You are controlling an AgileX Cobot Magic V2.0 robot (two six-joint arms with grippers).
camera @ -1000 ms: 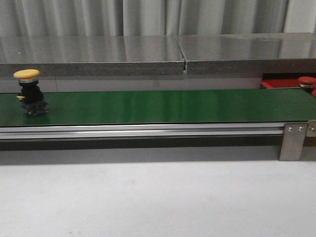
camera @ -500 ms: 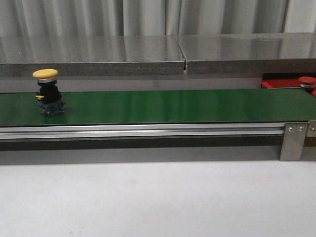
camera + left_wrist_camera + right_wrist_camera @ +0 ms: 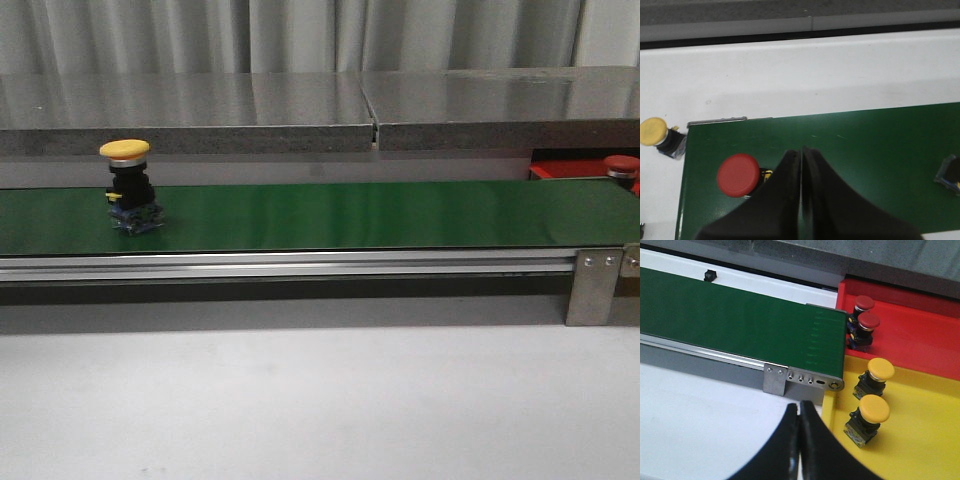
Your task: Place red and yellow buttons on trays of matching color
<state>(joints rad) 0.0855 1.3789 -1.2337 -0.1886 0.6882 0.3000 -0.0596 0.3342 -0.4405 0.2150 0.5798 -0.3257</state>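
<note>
- Black right gripper (image 3: 799, 440) — fingers pressed together, empty, hanging near yellow tray (image 3: 920, 440); left gripper (image 3: 802, 190) nearly closed, empty, over green belt.
- Yellow button (image 3: 129, 186) upright on green belt (image 3: 350, 215), left end — rigid, light, top-heavy; pinch the black body below the cap.

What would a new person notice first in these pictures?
First the long green belt across the front view, with one yellow button standing upright near its left end. Next, in the right wrist view, the red tray and the yellow tray side by side at the belt's end, each holding two buttons of its own color.
</note>
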